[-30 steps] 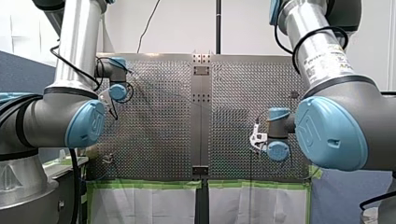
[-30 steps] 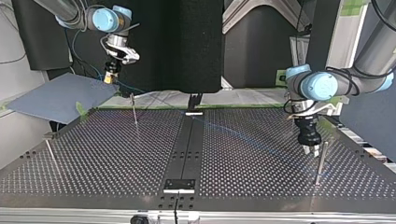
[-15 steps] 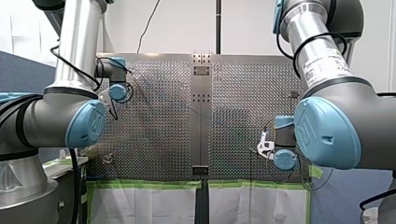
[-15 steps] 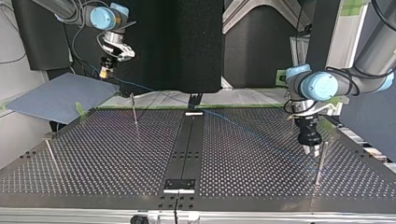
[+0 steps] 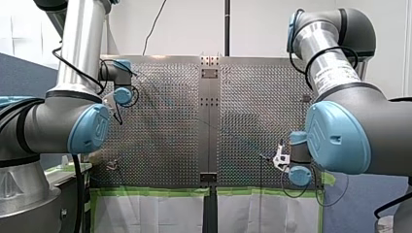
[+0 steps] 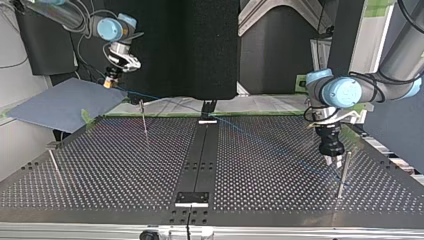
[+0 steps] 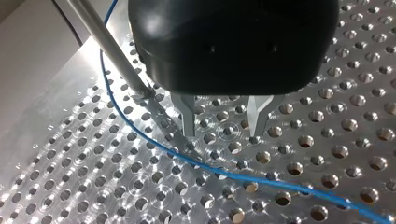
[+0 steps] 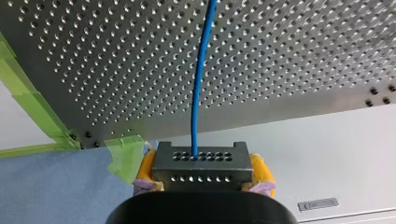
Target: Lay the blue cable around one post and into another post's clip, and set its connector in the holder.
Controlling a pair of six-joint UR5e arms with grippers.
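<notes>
In the right wrist view the yellow pads (image 8: 259, 169) of my right gripper (image 8: 201, 179) are shut on a dark connector (image 8: 200, 161). The blue cable (image 8: 200, 84) runs straight from it over the perforated table. At the top view's upper left, my right gripper (image 6: 111, 80) hangs beyond the table's far edge, and the cable (image 6: 239, 129) slants across to my left gripper (image 6: 334, 159). In the left wrist view the metal fingers of my left gripper (image 7: 222, 134) stand open just above the plate, with nothing between them. The cable (image 7: 261, 180) curves round the foot of a thin post (image 7: 107, 44) and passes ahead of the fingertips.
That post (image 6: 343, 172) stands right beside my left gripper. Two more thin posts (image 6: 144, 120) (image 6: 55, 165) rise at the top view's left. A dark centre strip carries small fixtures (image 6: 191, 197) (image 6: 208, 107). Green tape (image 8: 123, 156) marks the table edge, and a blue-grey sheet (image 6: 60, 102) lies beyond it.
My right gripper has carried the connector, already past the table's edge, a little towards the top view's left, drawing the cable straighter. My left arm has stayed put.
</notes>
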